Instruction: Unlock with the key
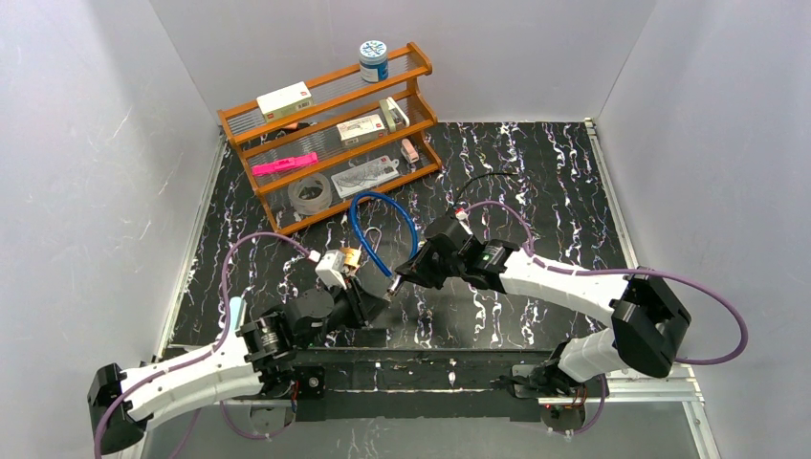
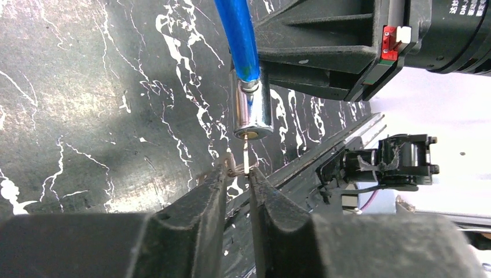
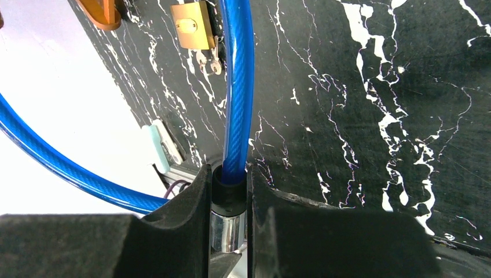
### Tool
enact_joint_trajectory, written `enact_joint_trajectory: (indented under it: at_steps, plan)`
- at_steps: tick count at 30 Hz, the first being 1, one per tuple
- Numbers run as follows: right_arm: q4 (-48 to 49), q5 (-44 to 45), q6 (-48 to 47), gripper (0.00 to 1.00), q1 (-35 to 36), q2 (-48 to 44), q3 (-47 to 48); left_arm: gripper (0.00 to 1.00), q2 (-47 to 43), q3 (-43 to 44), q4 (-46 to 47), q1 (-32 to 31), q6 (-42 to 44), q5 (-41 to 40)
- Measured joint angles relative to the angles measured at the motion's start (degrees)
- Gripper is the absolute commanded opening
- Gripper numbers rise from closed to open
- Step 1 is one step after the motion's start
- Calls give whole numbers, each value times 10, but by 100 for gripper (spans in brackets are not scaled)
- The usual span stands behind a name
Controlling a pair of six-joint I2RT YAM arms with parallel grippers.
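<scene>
Presently: key, pinched in the near-shut left claw, blade pointing straight ahead at the keyhole face of the barrel just beyond, the axes roughly in line. Right claw clamped round barrel above the worktop; cable runs off ahead.

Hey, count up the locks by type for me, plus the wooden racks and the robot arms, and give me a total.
blue cable lock: 1
brass padlock: 1
wooden rack: 1
robot arms: 2, left arm and right arm
total: 5
</scene>
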Motion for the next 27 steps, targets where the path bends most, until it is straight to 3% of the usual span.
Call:
enact_joint_trajectory:
  at_steps: [2,5,18,27]
  plan:
    - [0,0,-1,1,0,0,0,4,8,2,3,0,2,1]
    - [0,0,-3,1,-3,0,0,0,19,6,13,0,4,0]
    - [60,-6,-9,1,-7,2,-28,0,71,51,-14,0,-16,-11]
    - [75,12,-23,1,-5,2,-28,0,103,72,-51,-1,-46,-66]
